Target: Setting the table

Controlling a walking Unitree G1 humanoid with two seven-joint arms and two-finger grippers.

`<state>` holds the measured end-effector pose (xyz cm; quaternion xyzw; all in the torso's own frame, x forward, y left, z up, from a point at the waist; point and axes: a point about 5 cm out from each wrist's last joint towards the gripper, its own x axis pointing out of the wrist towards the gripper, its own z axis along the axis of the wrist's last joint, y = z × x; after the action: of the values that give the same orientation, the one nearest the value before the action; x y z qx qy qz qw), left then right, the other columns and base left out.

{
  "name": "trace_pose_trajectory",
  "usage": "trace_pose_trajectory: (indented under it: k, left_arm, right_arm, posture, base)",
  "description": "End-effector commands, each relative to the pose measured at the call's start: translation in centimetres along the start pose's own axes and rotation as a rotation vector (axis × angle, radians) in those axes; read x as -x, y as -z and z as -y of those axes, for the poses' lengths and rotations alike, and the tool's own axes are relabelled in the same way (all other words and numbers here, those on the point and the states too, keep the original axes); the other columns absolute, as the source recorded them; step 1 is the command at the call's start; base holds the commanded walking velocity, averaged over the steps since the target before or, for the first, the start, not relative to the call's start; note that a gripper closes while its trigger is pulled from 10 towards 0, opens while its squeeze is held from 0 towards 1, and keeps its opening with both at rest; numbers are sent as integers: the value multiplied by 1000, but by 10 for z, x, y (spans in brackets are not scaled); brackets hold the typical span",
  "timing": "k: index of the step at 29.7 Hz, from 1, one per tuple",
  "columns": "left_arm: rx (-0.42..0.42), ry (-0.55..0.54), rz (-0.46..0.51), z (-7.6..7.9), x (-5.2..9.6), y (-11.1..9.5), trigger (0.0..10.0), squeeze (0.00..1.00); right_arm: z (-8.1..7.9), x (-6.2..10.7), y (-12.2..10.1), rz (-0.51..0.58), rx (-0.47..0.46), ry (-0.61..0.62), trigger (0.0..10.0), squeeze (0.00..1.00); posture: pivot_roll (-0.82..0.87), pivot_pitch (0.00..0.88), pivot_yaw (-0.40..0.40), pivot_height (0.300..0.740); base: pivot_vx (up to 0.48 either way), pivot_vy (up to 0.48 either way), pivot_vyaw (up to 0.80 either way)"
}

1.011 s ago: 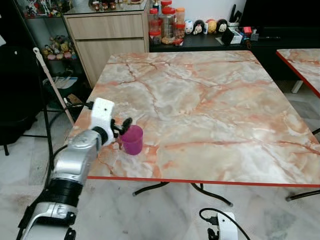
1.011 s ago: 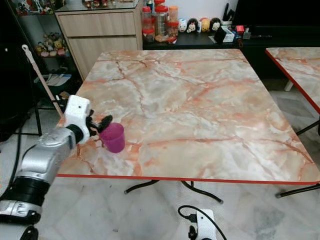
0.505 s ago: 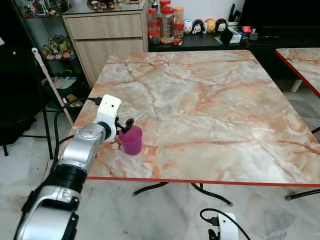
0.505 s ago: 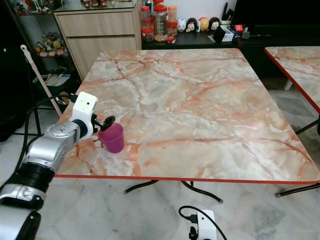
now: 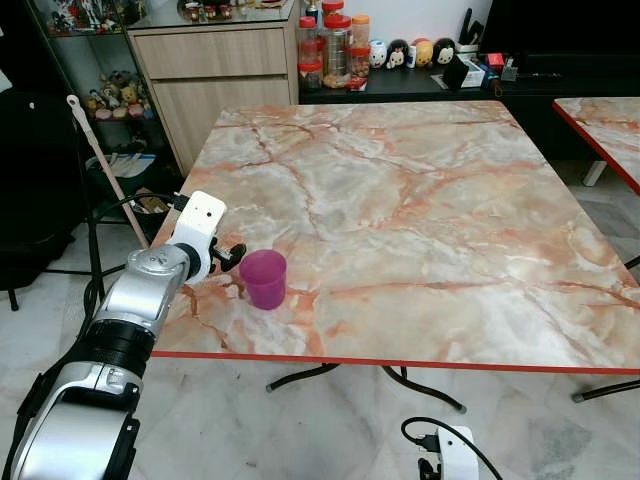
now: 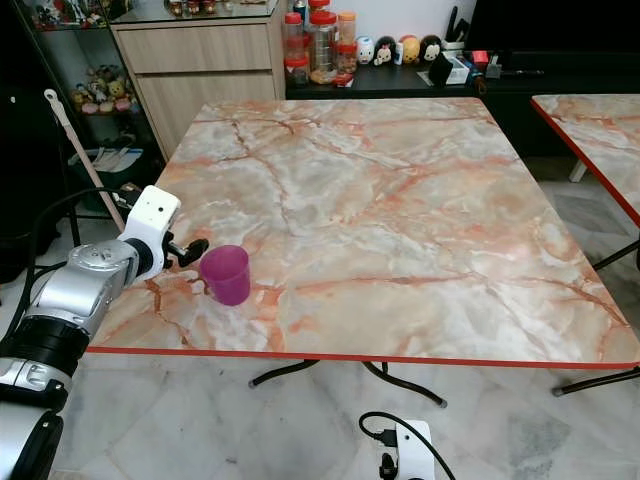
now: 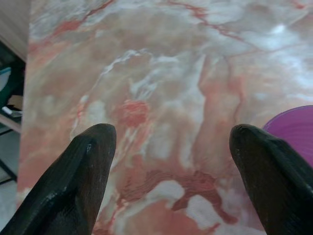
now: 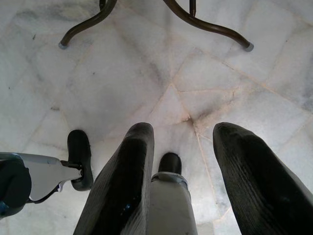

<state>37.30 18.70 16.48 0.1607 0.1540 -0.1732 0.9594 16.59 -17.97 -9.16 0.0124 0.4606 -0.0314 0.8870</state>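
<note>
Purple cup [image 5: 265, 278] is standing at lower left on the marble table [image 5: 420, 200], the left gripper [image 5: 232, 256] hanging wide-fingered just beside it, suggesting picking it up comes next.

Jars [image 5: 333, 45] on dark sideboard [image 5: 420, 82]

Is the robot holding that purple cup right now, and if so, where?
No. The left end effector is open beside the purple cup, apart from it. The right end effector hangs open over the floor.
</note>
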Motion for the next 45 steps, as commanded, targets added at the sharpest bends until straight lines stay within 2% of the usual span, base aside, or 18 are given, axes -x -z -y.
trace_pose_trajectory:
  k: [1,5,10,15,26,27,28,29,30,31,32,33,35,36,37,45]
  left_arm:
    - [-26,25,8,-3,4,-7,10000,0]
    - [-79,54,-17,1,4,-3,10000,0]
    - [-76,71,-23,5,4,0,10000,0]
    - [-110,99,-46,8,4,3,10000,0]
    - [-107,143,-63,17,2,7,10000,0]
    - [-106,151,-66,18,2,8,9451,0]
    - [-106,154,-67,18,2,8,9451,0]
    - [-109,164,-70,19,1,9,7922,0]
    - [-110,169,-71,20,1,9,7059,0]
    - [-112,174,-72,20,1,9,3294,0]
    - [-112,174,-71,21,1,9,3294,0]
    - [-112,178,-70,22,1,8,863,0]
    - [-111,184,-69,23,0,8,824,0]
    - [-110,191,-69,24,0,8,118,0]
    - [-112,197,-69,25,0,8,0,0]
    - [-115,210,-66,26,0,8,0,0]
  right_arm:
    - [1,-1,-3,4,-10,5,10000,0]
    - [0,-1,-3,4,-13,5,10000,0]
    - [-1,-1,-2,5,-18,4,10000,0]
    - [1,0,1,-3,-18,7,10000,0]
    - [1,0,0,1,-19,9,10000,0]
    - [1,0,0,0,-19,8,10000,0]
    - [1,0,0,0,-19,8,10000,0]
    - [1,0,-1,0,-20,8,10000,0]
    - [1,0,-1,1,-21,9,10000,0]
    - [1,0,-1,1,-22,10,10000,0]
    - [1,0,-1,1,-22,10,10000,0]
    - [1,0,-1,2,-23,11,10000,0]
    - [1,0,-1,2,-25,12,10000,0]
    - [1,0,-1,2,-25,12,10000,0]
    - [1,0,0,1,-25,12,10000,0]
    - [2,0,0,1,-25,15,10000,0]
  posture:
    - [46,17,49,740]
    - [45,22,53,740]
    - [43,24,53,740]
    - [43,24,53,740]
    - [42,26,52,740]
    - [43,24,53,740]
    - [43,24,53,740]
    - [41,24,54,740]
    - [40,24,55,740]
    - [38,24,57,740]
    - [38,24,57,740]
    - [37,24,57,740]
    - [37,24,56,740]
    - [37,24,56,740]
    - [37,24,56,740]
    - [36,25,56,740]
  base:
    - [0,0,0]
    - [0,0,0]
    - [0,0,0]
    - [0,0,0]
    - [0,0,0]
    - [0,0,0]
    - [0,0,0]
    - [0,0,0]
    - [0,0,0]
    - [0,0,0]
    - [0,0,0]
    - [0,0,0]
    - [0,0,0]
    - [0,0,0]
    - [0,0,0]
    - [0,0,0]
